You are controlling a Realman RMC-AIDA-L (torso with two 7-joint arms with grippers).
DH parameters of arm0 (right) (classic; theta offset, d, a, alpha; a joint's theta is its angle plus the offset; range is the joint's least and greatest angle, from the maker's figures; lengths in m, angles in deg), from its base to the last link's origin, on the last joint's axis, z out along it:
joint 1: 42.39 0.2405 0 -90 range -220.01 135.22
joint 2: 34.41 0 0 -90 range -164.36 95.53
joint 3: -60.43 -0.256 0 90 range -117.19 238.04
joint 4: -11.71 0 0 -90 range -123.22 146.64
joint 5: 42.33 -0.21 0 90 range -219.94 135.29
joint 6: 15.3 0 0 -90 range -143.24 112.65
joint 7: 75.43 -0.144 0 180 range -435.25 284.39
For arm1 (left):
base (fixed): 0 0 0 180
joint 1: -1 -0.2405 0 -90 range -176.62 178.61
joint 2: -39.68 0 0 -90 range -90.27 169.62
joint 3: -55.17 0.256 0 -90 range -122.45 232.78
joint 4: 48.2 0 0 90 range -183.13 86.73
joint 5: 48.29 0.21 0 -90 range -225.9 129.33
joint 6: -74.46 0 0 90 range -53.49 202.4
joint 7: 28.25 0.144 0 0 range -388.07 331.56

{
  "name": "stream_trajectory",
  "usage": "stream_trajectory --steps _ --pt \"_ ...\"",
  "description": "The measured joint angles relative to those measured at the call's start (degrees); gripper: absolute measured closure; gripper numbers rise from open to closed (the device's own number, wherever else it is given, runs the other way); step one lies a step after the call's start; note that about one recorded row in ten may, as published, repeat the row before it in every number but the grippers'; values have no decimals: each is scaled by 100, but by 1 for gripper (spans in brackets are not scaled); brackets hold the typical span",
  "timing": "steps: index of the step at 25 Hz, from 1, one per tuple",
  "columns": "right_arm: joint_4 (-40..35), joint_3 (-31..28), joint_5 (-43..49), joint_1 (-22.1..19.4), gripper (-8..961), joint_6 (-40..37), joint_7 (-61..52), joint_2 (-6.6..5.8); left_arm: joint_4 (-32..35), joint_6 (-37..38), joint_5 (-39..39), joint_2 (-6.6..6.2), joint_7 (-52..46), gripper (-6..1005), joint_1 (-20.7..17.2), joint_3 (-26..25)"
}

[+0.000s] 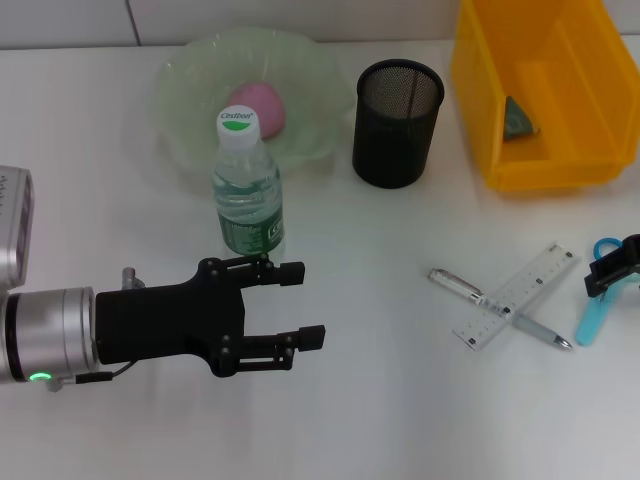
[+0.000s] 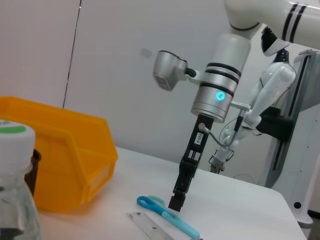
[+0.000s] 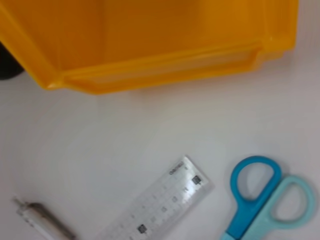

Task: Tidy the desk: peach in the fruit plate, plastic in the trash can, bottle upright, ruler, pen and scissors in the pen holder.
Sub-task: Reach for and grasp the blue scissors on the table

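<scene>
Scissors: the blue-handled scissors (image 1: 597,305) are lying on the white desk (image 1: 380,400), just beside the clear plastic ruler (image 1: 518,295), which is crossing the silver pen (image 1: 500,309).
Right gripper: the right gripper (image 2: 176,202) is hanging directly over the scissors' handles; I cannot tell how its fingers are standing.
Bottle: the clear green-labelled water bottle (image 1: 246,190) is standing upright beside the pale green fruit plate (image 1: 200,75) holding the pink peach (image 1: 260,108).
Left gripper: the left gripper (image 1: 300,305) is hovering near the bottle, fingers spread, gripping nothing.
Containers: the black mesh pen holder (image 1: 397,122) is sitting beside the yellow plastic bin (image 1: 540,90).
</scene>
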Motion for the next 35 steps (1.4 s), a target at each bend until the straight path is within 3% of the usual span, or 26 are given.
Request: stream_trajectory --steps 3,8,13,35 --pt "95 3 196 138 211 -1 0 -16 0 -3 0 0 -11 229 -12 0" --pt "378 22 318 445 294 -29 -17 -67 0 -2 0 14 -24 229 -26 19" --pt "666 49 502 724 498 -55 -114 -58 0 -2 0 16 -17 229 -39 31" --pt "1187 433 520 959 493 179 -338 -45 0 8 0 23 33 229 -92 51"
